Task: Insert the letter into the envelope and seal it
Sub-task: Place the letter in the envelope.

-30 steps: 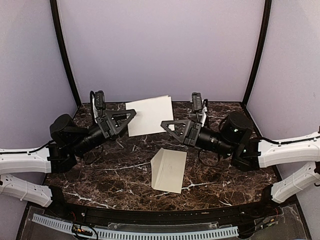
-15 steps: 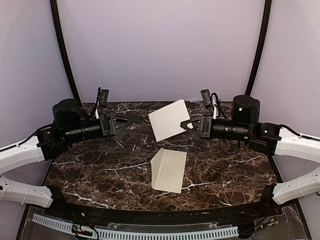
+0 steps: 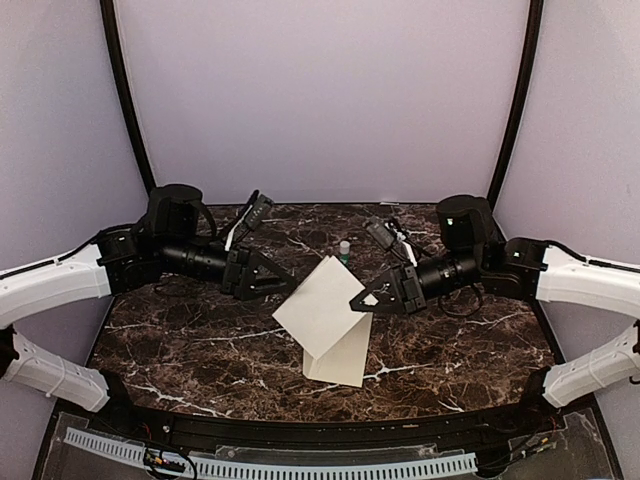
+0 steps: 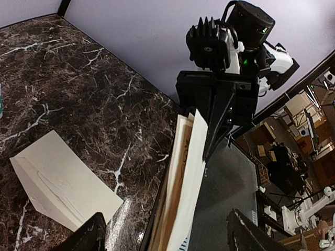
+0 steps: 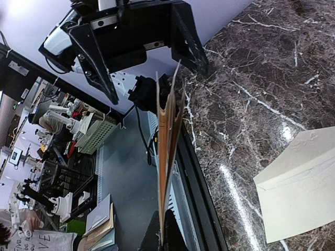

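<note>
Over counter centre: right end effector pinches floppy letter by one edge; left end effector open, empty, should support opposite edge.

The left arm and right arm wear white shells behind black motor housings; left gripper and right gripper are black triangular frames, thin black cables looping near each wrist.

The middle of the worktop is blocked by the letter, which is clamped in the right tool and hung over the envelope. The spread left tool is crowded against its other edge. Bare marble is offered on both outer sides — only a small bottle is stood behind.
</note>
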`<state>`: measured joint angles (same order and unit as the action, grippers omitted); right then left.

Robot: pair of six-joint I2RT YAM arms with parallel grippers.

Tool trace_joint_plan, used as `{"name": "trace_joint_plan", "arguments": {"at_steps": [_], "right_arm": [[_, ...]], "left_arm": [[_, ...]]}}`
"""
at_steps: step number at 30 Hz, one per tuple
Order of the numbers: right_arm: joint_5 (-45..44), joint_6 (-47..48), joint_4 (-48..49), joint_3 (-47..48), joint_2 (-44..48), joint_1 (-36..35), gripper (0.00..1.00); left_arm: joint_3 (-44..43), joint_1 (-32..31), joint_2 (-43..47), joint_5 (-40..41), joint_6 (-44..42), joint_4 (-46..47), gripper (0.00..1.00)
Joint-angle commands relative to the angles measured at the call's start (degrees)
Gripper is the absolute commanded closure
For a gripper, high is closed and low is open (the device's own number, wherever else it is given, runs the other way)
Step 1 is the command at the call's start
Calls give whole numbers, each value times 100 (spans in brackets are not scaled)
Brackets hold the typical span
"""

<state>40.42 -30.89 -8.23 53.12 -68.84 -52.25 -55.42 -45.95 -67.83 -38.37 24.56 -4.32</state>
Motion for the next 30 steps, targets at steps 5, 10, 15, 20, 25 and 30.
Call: {"name": "trace_joint_plan", "arguments": {"at_steps": [5,10,15,20,25,30], "right_arm": [[834,467,-159,269,13,-201,100],[828,633,-314,337,-28,-276,100],[797,696,-374,403,-8,-303,100],[776,781,-546,465,-23,-328,100],[750,872,-706,534,-47,-345,100],[677,957,-870,584,-115,-345,100]], "left_arm": [[-523,-525,-365,-795,-610,-516,20],[-597,-644,-491,-1052,-572,-488,35],[-592,-658,-533,-1112,-558,-550,55],[-569,-664,-566,-1206,-496,-521,65],[-548,-715,-619,-1311,-422,-427,73],[-507,-737,-641,-1338,-336,-315,81]]}}
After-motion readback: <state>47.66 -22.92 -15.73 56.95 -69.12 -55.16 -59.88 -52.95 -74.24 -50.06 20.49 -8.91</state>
